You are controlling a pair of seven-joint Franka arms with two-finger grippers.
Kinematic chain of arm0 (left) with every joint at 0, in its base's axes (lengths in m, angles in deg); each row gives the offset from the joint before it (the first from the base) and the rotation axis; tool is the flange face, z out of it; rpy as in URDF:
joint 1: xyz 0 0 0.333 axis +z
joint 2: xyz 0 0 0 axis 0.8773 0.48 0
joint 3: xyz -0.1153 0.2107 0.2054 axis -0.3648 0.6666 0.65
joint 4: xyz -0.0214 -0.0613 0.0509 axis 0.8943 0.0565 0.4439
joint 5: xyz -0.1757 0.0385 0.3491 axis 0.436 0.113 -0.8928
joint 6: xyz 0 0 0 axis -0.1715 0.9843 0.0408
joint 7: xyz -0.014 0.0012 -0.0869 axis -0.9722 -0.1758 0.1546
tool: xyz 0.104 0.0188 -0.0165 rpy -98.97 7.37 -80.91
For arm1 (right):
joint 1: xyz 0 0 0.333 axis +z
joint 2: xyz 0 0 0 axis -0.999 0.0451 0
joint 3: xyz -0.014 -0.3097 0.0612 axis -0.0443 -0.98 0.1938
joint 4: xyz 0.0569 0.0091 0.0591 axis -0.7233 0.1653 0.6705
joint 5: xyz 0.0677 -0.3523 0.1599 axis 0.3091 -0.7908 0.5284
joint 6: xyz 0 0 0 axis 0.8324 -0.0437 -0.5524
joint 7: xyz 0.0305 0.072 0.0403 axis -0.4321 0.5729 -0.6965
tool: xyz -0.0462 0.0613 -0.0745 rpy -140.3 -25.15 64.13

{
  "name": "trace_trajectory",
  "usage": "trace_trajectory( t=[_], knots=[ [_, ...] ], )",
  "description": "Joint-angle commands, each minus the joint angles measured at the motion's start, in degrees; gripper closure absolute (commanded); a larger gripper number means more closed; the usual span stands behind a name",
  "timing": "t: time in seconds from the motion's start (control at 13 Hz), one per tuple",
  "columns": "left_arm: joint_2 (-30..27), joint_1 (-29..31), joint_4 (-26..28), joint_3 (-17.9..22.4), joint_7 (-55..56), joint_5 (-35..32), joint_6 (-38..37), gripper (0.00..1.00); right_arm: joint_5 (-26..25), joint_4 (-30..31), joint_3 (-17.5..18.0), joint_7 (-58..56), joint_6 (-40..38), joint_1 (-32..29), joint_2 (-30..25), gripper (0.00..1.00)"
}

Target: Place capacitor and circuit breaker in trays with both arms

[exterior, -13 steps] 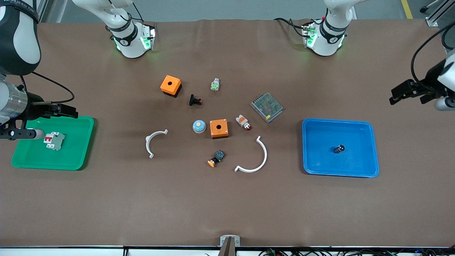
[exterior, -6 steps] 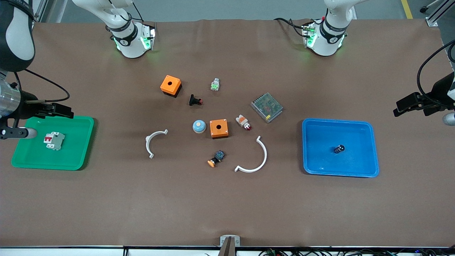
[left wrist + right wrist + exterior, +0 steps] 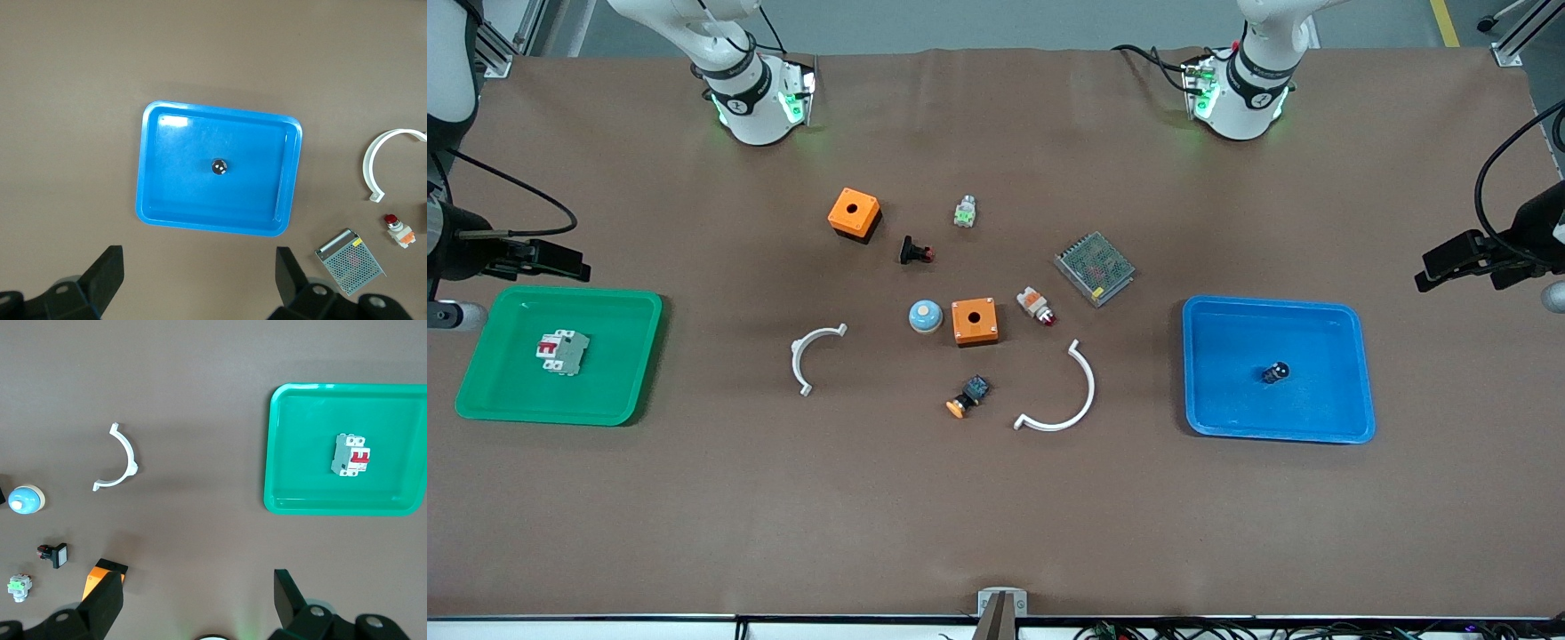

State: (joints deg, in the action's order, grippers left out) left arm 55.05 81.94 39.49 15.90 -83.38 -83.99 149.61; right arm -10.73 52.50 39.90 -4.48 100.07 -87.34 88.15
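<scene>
Front view: circuit breaker (image 3: 562, 353) lies in the green tray (image 3: 640, 356); capacitor (image 3: 1275, 372) in the blue tray (image 3: 1352, 373). Both arms have pulled back toward the table's ends, so placing looks done.
Left wrist view: left end effector (image 3: 199, 277) spread, empty, high over the blue tray (image 3: 150, 173).
Right wrist view: right end effector (image 3: 198, 597) spread, empty, beside the green tray (image 3: 280, 453).
</scene>
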Motion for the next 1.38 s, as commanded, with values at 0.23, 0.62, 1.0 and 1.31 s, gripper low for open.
trace_trajectory(
  t=[0.23,0.62,1.0,1.31],
  knots=[
    [-0.1,-0.2,-0.6,0.0,0.5,-0.7,-0.3,0.0,0.0,5.3,0.2,0.1,0.4,-0.6,-7.7,0.0],
    [-0.3,-18.2,-0.6,18.4,0.4,-1.3,-0.5,0.0,-0.2,8.3,0.1,0.0,1.5,-2.2,-10.7,0.0],
    [-0.3,-24.8,-1.0,25.4,0.2,-1.0,-0.7,0.0,-0.2,8.5,0.2,-2.7,0.8,-2.2,-11.8,0.0],
    [-0.2,-24.2,-1.0,25.1,0.4,-0.7,-0.6,0.0,-0.2,8.8,0.4,-2.7,0.2,-2.1,-12.6,0.0]
  ],
)
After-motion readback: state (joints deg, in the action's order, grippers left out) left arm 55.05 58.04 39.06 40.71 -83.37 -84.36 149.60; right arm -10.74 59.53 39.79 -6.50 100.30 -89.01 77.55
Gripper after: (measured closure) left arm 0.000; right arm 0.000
